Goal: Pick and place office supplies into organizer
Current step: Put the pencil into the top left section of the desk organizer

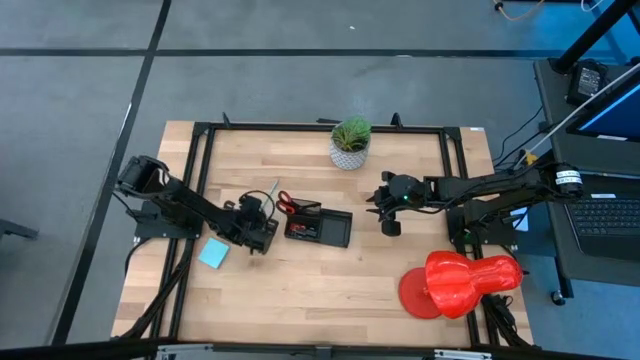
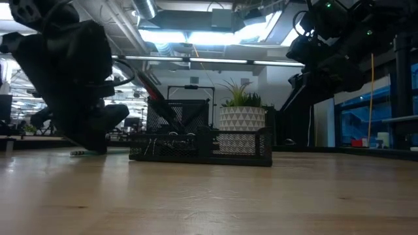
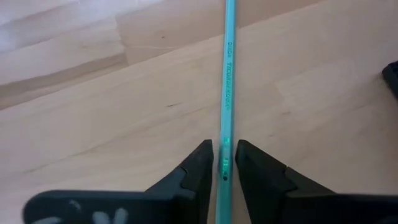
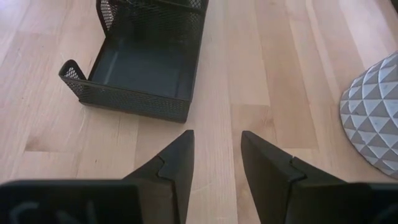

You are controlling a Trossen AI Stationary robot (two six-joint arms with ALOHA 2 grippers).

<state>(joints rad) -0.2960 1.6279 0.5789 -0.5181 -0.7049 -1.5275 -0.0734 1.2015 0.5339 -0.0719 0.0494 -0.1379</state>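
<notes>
A green pencil lies flat on the wooden table. My left gripper stands open over its near part, one finger on either side, with a thin gap showing on each side. In the high view this gripper is just left of the black mesh organizer, which holds red-handled scissors. A light blue notepad lies flat near the left arm. My right gripper hangs open with nothing in it, right of the organizer and above the table.
A potted green plant in a white patterned pot stands at the table's far side. A large red plastic object sits at the near right. Bare wood lies in front of the organizer.
</notes>
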